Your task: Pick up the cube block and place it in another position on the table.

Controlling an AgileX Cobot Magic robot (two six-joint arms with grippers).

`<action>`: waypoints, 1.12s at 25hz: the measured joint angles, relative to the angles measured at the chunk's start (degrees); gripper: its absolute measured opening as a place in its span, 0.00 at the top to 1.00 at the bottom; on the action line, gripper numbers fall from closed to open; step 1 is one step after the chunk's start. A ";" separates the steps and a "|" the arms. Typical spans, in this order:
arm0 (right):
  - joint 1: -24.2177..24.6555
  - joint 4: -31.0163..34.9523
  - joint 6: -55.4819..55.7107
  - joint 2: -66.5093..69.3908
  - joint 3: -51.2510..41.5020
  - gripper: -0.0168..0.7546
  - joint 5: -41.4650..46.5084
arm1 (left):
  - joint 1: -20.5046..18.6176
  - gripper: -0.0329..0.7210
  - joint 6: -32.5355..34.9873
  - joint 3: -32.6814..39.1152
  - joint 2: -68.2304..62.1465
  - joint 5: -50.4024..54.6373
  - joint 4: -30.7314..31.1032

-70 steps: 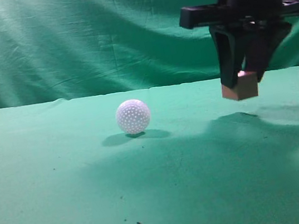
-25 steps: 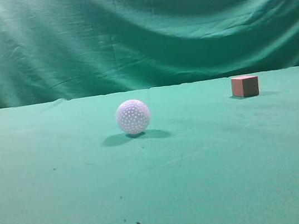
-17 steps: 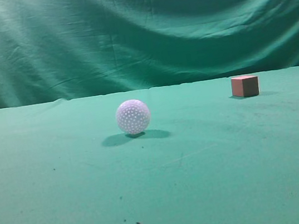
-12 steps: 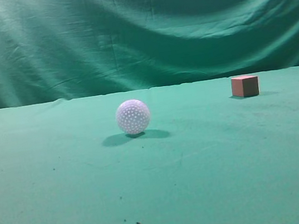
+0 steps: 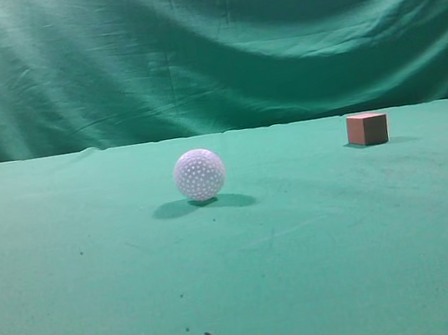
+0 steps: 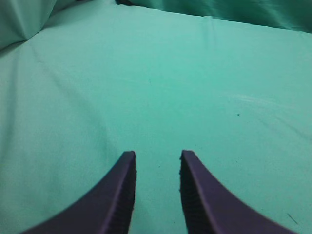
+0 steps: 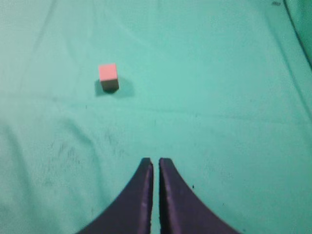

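We see the cube block (image 5: 367, 128) sitting flat on the table (image 5: 321, 254), toward the far right edge, well apart from the white ball (image 5: 200, 174), which rests nearer the middle. The cube is small, sharp-edged, with matte salmon-red faces; in the right wrist view the cube block (image 7: 108, 77) shows a lighter pink top and a darker shaded side. The ball is round, dimpled all over, and casts a soft shadow to its left and right. We read no labels, brands or writing on either thing.

The table is covered in green felt-like cloth with low wrinkles and scattered dark specks, one larger speck near the front edge. Behind the far edge hangs a creased green curtain (image 5: 205, 44).

Neither arm shows in the exterior view. We see the left gripper (image 6: 157, 161) above bare cloth, its dark ribbed fingers parted with a clear gap, holding nothing. We see the right gripper (image 7: 155, 165) with its dark fingers pressed nearly together, only a thin slit between them, gripping nothing; the cube lies well ahead of it and to its left, apart from the tips.

Open cloth surrounds the cube on all sides, and wide free room runs between ball and cube and across the front of the table.
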State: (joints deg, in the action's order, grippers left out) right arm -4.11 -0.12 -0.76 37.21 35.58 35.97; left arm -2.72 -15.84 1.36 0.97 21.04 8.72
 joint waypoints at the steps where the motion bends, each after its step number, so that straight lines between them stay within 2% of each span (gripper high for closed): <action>1: 0.97 0.16 -0.15 -2.80 -4.57 0.98 -3.64 | 0.00 0.61 0.00 0.00 0.00 0.00 0.00; 5: 2.26 0.28 -0.41 -14.84 -18.72 0.98 -15.40 | 0.00 0.61 0.00 0.00 0.00 0.00 0.00; 9: 2.34 0.64 -0.41 -25.18 -32.40 0.98 -22.76 | 0.00 0.61 0.00 0.00 0.00 0.00 0.00; 11: 2.34 1.48 -0.29 -29.07 -36.31 0.98 -24.31 | 0.00 0.61 0.00 0.00 0.00 0.00 0.00; 18: 2.34 2.27 0.02 -36.59 -37.02 0.98 -15.62 | 0.00 0.61 0.00 0.00 0.00 0.00 0.00; 28: 2.34 2.47 -0.17 -37.76 -37.02 0.98 -13.82 | 0.00 0.61 0.00 0.00 0.00 0.00 0.00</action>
State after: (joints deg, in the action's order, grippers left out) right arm -1.77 2.35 -0.93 -0.55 -1.44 22.15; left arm -2.72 -15.84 1.36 0.97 21.04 8.72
